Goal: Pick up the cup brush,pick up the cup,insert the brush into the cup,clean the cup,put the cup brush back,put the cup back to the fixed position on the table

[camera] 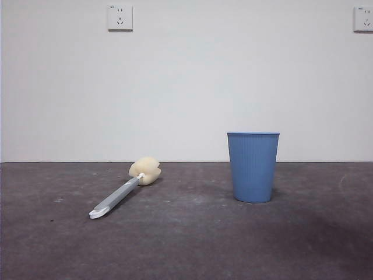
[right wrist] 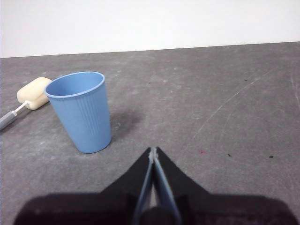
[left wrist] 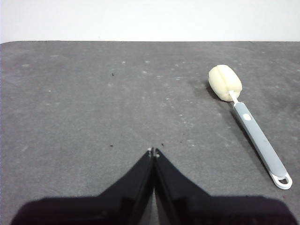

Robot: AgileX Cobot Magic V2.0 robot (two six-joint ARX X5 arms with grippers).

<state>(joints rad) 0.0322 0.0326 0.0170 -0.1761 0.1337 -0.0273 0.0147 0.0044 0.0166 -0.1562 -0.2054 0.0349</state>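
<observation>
Even, soft light, sharp pictures.
We see only a faint shadow beside the cup (right wrist: 82, 112) on the table (right wrist: 225, 117).

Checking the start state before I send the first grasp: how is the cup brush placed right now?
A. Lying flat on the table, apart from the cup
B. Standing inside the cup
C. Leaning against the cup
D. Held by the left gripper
A: the cup brush lies flat on the table, clear of the upright cup.
</observation>
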